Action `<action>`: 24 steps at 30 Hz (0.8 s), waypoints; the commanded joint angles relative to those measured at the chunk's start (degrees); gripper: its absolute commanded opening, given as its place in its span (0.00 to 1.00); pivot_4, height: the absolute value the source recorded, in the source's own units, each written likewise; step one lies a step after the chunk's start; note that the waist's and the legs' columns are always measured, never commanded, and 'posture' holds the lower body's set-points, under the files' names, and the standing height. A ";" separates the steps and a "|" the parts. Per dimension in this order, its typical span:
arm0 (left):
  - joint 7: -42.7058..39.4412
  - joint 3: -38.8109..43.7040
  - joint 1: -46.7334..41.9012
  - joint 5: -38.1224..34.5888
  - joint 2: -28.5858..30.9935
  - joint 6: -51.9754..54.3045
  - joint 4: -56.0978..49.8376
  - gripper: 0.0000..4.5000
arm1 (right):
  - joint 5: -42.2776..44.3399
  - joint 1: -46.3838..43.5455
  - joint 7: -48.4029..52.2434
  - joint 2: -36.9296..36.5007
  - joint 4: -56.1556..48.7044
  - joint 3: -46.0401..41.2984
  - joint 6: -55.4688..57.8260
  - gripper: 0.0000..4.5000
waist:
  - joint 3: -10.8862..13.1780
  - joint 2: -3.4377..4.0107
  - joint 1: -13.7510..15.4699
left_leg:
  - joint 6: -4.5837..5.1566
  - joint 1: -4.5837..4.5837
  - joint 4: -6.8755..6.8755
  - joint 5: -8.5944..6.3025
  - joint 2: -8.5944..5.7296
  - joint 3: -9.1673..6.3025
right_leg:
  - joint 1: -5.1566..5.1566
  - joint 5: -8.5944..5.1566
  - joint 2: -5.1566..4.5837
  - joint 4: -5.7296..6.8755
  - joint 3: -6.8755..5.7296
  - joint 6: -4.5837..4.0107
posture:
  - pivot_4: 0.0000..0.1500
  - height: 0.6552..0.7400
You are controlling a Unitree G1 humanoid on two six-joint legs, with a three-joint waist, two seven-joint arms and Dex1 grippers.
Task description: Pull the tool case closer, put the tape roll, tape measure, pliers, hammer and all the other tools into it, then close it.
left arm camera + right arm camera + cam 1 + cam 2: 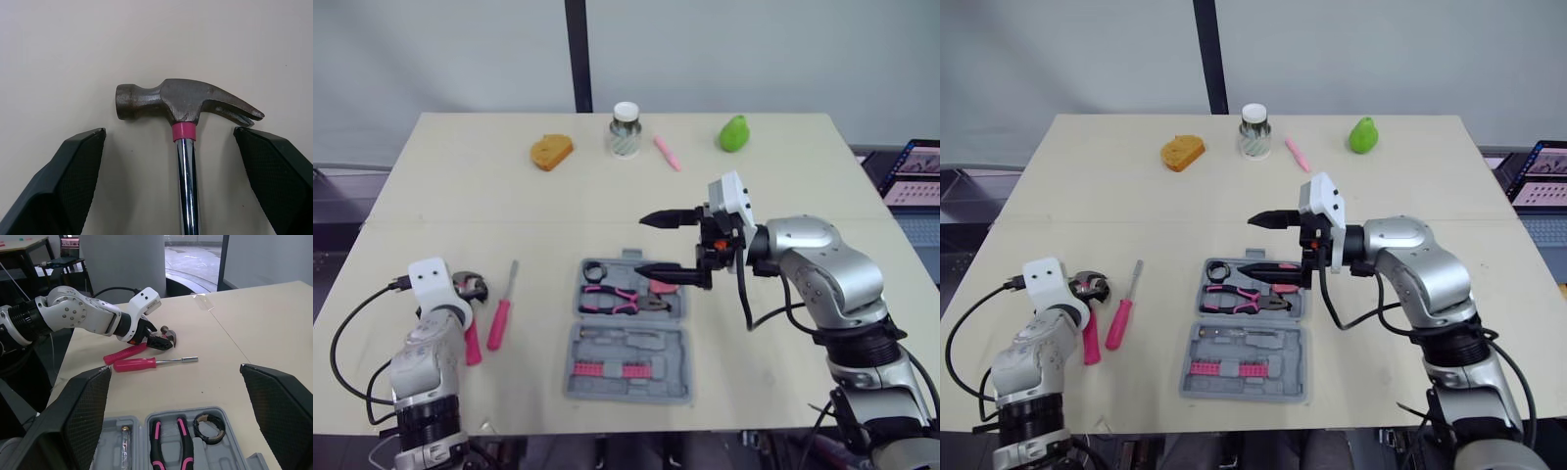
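1. Tool case: I found it lying open at 6 o'clock on the worktop, close to the near edge. The far half held the tape roll at its 10 o'clock corner, with the pink-handled pliers beside it. The near half carried a row of pink-handled bits.

2. Right jaws: they were spread wide and held nothing. They hung over the 1 o'clock corner of the case, fingers pointing toward 9 o'clock. The lower finger did not touch the case.

3. Left jaws: they were wide open and empty, one finger on each side of the hammer head. The claw tip lay just beside one finger.

4. Hammer: it lay flat on the worktop at 9 o'clock from the case, outside it, with its pink grip running toward 6 o'clock. The pink screwdriver lay between hammer and case, also outside.

5. Along the 12 o'clock edge I noted a slice of bread, a jar, a pink marker and a green pear.
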 commanded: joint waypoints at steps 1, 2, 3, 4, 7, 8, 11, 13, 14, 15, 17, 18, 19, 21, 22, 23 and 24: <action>-0.09 -0.75 -1.05 0.79 0.09 -0.10 0.96 0.88 | 0.64 0.16 -0.29 -0.02 -1.47 -0.63 -0.30 1.00 | 0.00 0.00 0.01 | 0.00 0.00 0.00 0.00 0.00 0.00 | 0.00 0.00 0.00 0.00 0.00 0.00 | 1.00 1.00; -0.11 -0.78 -1.17 0.78 0.10 -0.15 1.05 0.84 | 0.63 0.19 -0.30 -0.03 -1.46 -0.62 -0.31 1.00 | 0.00 0.00 0.00 | 0.00 0.00 0.00 0.00 0.00 0.00 | 0.00 0.00 0.00 0.00 0.00 0.00 | 1.00 1.00; -0.13 -0.84 -1.24 0.78 0.13 -0.19 1.12 0.74 | 0.62 0.24 -0.32 -0.04 -1.49 -0.62 -0.33 1.00 | 0.00 0.00 -0.02 | 0.00 0.00 0.00 0.00 0.00 0.00 | 0.00 0.00 0.00 0.00 0.00 0.00 | 1.00 1.00; -0.13 -0.89 -1.32 0.74 0.14 -0.28 1.19 0.63 | 0.64 0.30 -0.33 -0.06 -1.53 -0.65 -0.31 1.00 | 0.00 0.00 -0.05 | 0.00 0.00 0.00 0.00 0.00 0.00 | 0.00 0.00 0.00 0.00 0.00 0.00 | 1.00 1.00; -0.11 -1.10 -1.51 0.72 0.17 -0.41 1.39 0.28 | 0.61 0.41 -0.33 -0.08 -1.54 -0.65 -0.37 1.00 | 0.00 0.00 -0.08 | -0.01 0.00 0.00 0.00 0.03 0.02 | -0.03 0.00 0.02 0.01 0.01 0.00 | 1.00 1.00; -0.16 -1.16 -1.55 0.73 0.20 -0.49 1.51 0.20 | 0.59 0.45 -0.31 -0.08 -1.53 -0.64 -0.40 1.00 | 0.00 0.00 -0.17 | -0.01 0.00 -0.01 0.00 0.03 0.06 | -0.06 0.00 0.02 0.03 0.03 0.00 | 1.00 1.00; -0.10 -0.93 -1.58 0.69 0.24 -0.76 1.99 0.20 | 0.63 0.55 -0.32 -0.17 -1.65 -0.70 -0.32 1.00 | 0.00 0.00 -0.21 | -0.01 -0.01 -0.02 0.01 0.06 0.15 | -0.14 0.00 0.04 0.07 0.10 -0.01 | 1.00 1.00; 0.03 -0.70 -1.59 0.71 0.31 -1.01 2.45 0.20 | 0.60 0.55 -0.32 -0.19 -1.65 -0.68 -0.31 1.00 | 0.00 0.00 -0.17 | -0.02 -0.01 -0.02 0.01 0.08 0.16 | -0.14 -0.01 0.05 0.08 0.09 -0.01 | 1.00 1.00; 0.11 -0.55 -1.59 0.70 0.34 -1.12 2.61 0.20 | 0.63 0.55 -0.34 -0.20 -1.70 -0.69 -0.26 1.00 | 0.00 0.00 -0.17 | -0.02 -0.01 -0.02 0.01 0.08 0.16 | -0.14 0.00 0.05 0.07 0.10 -0.01 | 1.00 1.00; 0.17 -0.44 -1.58 0.71 0.38 -1.27 2.72 0.20 | 0.65 0.55 -0.34 -0.20 -1.72 -0.70 -0.25 1.00 | 0.00 0.00 -0.17 | -0.02 -0.01 -0.02 0.01 0.08 0.17 | -0.14 0.00 0.05 0.07 0.10 -0.01 | 1.00 1.00; 0.35 -0.29 -1.60 0.75 0.40 -1.51 2.91 0.20 | 0.63 0.53 -0.35 -0.15 -1.66 -0.70 -0.30 1.00 | 0.00 0.00 -0.17 | -0.02 -0.01 -0.02 0.01 0.09 0.18 | -0.16 0.00 0.05 0.07 0.12 -0.02 | 1.00 1.00; 0.38 -0.21 -1.63 0.73 0.44 -1.63 3.09 0.20 | 0.62 0.51 -0.34 -0.13 -1.62 -0.68 -0.33 1.00 | 0.00 0.00 -0.17 | -0.02 -0.01 -0.02 0.01 0.11 0.18 | -0.16 0.00 0.06 0.08 0.11 -0.02 | 1.00 1.00; 0.40 -0.17 -1.67 0.71 0.46 -1.71 3.24 0.20 | 0.60 0.49 -0.32 -0.11 -1.56 -0.66 -0.35 1.00 | 0.00 0.00 -0.17 | -0.03 -0.01 -0.02 0.01 0.12 0.19 | -0.16 -0.01 0.07 0.08 0.11 -0.02 | 1.00 1.00; 0.60 0.07 -1.69 0.68 0.42 -2.02 3.61 0.20 | 0.55 0.42 -0.32 -0.04 -1.43 -0.63 -0.44 1.00 | 0.00 0.00 -0.17 | -0.03 -0.01 -0.02 0.01 0.13 0.20 | -0.17 -0.01 0.07 0.08 0.12 -0.02 | 1.00 1.00; 0.68 0.19 -1.60 0.69 0.40 -2.16 3.76 0.20 | 0.51 0.38 -0.34 -0.01 -1.36 -0.62 -0.49 1.00 | 0.00 0.00 -0.17 | -0.03 -0.01 -0.02 0.01 0.13 0.20 | -0.18 -0.01 0.07 0.08 0.12 -0.02 | 1.00 1.00; 0.73 0.28 -1.53 0.68 0.39 -2.33 3.90 0.20 | 0.48 0.32 -0.35 0.04 -1.26 -0.61 -0.53 1.00 | 0.00 0.00 -0.17 | -0.03 -0.01 -0.02 0.01 0.14 0.21 | -0.18 -0.01 0.07 0.08 0.12 -0.03 | 1.00 1.00; 0.74 0.31 -1.50 0.67 0.40 -2.47 4.04 0.20 | 0.44 0.26 -0.34 0.07 -1.16 -0.60 -0.58 1.00 | 0.00 0.00 -0.18 | -0.03 -0.01 -0.02 0.01 0.14 0.22 | -0.19 -0.01 0.07 0.08 0.13 -0.03 | 1.00 1.00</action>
